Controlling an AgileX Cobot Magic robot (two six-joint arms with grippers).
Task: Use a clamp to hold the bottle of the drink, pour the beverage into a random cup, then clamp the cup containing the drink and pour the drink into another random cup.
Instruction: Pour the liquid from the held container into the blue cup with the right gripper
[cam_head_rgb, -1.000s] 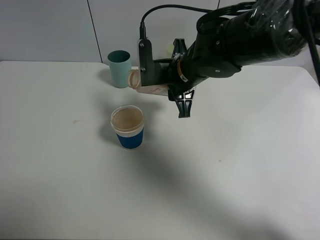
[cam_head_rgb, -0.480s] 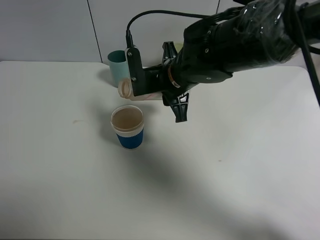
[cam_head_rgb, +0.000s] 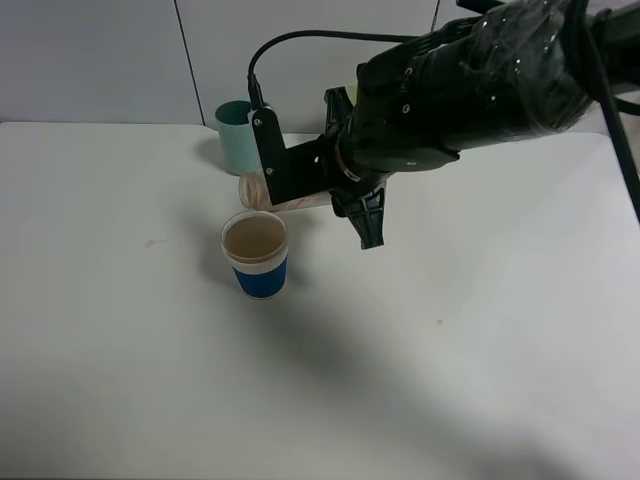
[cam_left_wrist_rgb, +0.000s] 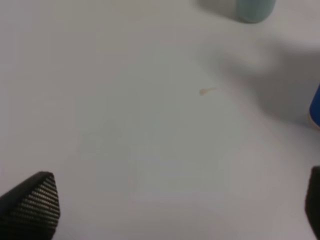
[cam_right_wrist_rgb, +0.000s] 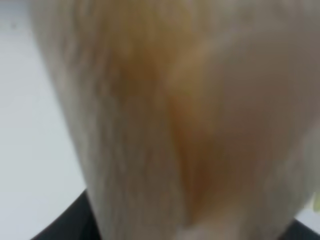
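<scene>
Bottle position: the bottle (cam_head_rgb: 292, 202) is tipped almost level in the upper middle of the exterior high view. Its mouth is just above the far rim of the blue cup (cam_head_rgb: 258, 268).
Right gripper: the right gripper (cam_head_rgb: 318, 196) has its fingers pinching the bottle body. The right wrist view is filled by the blurred bottle wall.
Left gripper: the left gripper (cam_left_wrist_rgb: 172, 207) has its fingers (cam_left_wrist_rgb: 31, 204) spread wide over bare counter (cam_left_wrist_rgb: 125, 125) and holds nothing.
Bottle handling: thin clear plastic, judged light and easily dented. Grip the flat sides at mid-body, firmly enough that the smooth wall does not slip.
Blue cup handling: judged light and soft-walled, and top-heavy once it is filled. Take hold on the ribbed white band and squeeze moderately.
Blue cup contents: no beverage is seen, only the brown inside of the cup.
Bottle contents: an amber tint shows through the wall in the right wrist view. The amount left cannot be told.
Teal tumbler: the teal tumbler (cam_head_rgb: 237, 138) stands upright in the upper left of centre, near the bottle. Its upper interior is visible.
Counter: a small brownish stain (cam_left_wrist_rgb: 206, 91) lies left of the blue cup.
</scene>
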